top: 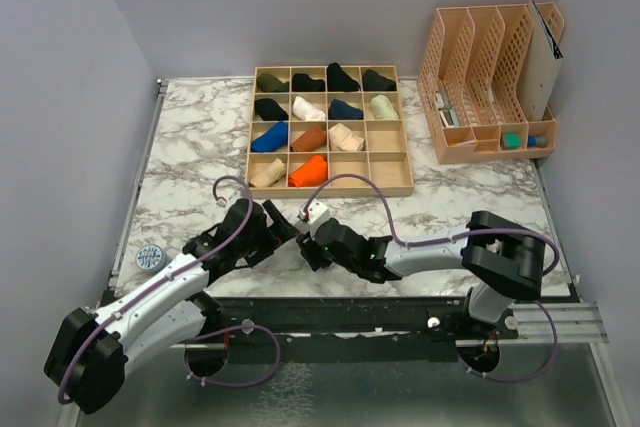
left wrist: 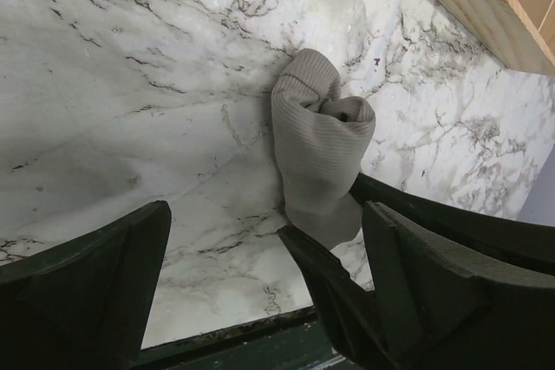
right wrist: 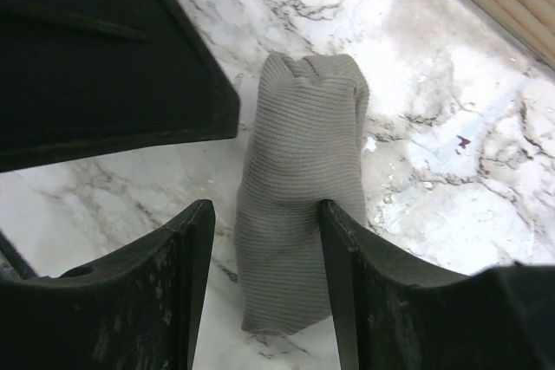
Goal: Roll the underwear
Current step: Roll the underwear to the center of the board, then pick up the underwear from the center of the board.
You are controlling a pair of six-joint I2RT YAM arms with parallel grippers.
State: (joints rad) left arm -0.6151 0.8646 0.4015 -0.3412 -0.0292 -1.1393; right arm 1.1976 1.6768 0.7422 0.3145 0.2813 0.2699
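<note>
Underwear: the grey ribbed piece (left wrist: 319, 140) lies bunched in a loose roll on the marble surface (left wrist: 130, 75), near its front edge.
Right gripper (right wrist: 264, 214): fingers apart, one on each side of the cloth's end, not clamping it.
Left gripper (left wrist: 267, 214): fingers wide apart, holding nothing, just beside the cloth.

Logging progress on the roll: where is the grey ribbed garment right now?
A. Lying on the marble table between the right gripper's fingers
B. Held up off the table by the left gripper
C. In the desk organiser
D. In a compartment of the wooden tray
A: the right wrist view shows the grey ribbed garment lying on the marble table, with the right gripper open and one finger on each side of it.
</note>
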